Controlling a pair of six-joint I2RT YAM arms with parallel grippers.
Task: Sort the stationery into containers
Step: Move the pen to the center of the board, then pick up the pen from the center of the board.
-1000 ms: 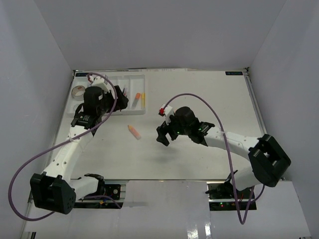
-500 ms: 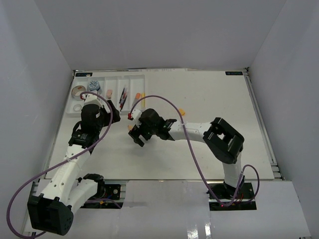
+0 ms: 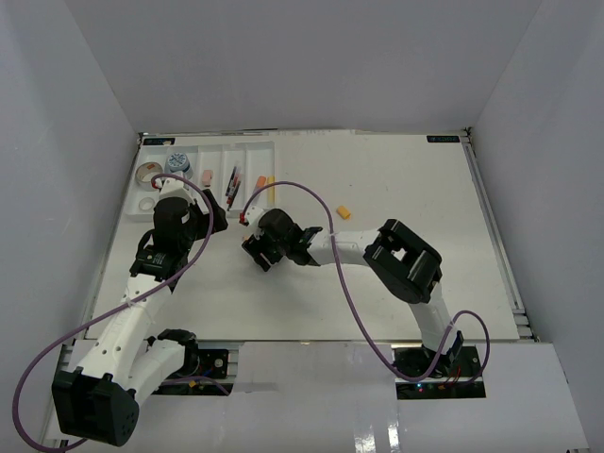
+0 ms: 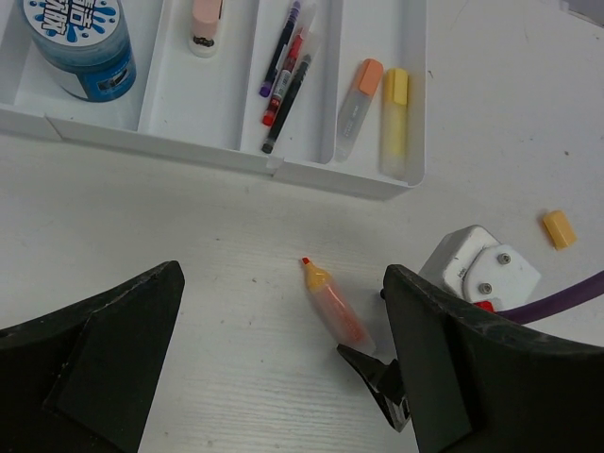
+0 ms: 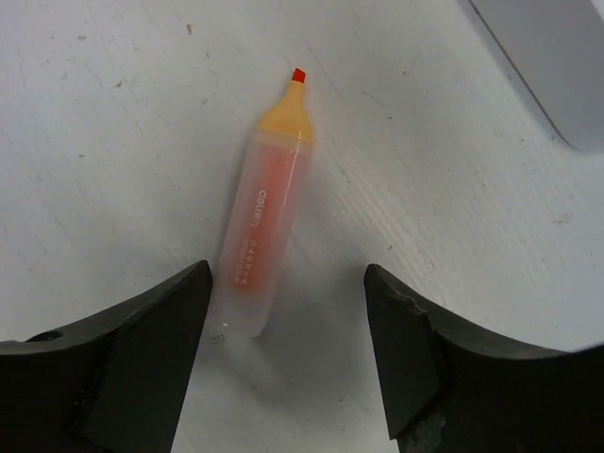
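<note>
An uncapped orange highlighter lies flat on the table in front of the tray, and also shows in the left wrist view. My right gripper is open, low over the table, with the highlighter's rear end between its fingers, close to the left one; in the top view it covers the highlighter. My left gripper is open and empty above the table near the tray. The white tray holds a blue-white tub, a pink eraser, pens, an orange marker and a yellow marker.
A small orange cap lies on the table right of the tray, also in the left wrist view. Two tape rolls sit in the left end of the tray. The tray's corner is near the right gripper.
My right arm swung left across the table and came down around the orange highlighter. My left arm drew back from over the tray, uncovering its contents.
</note>
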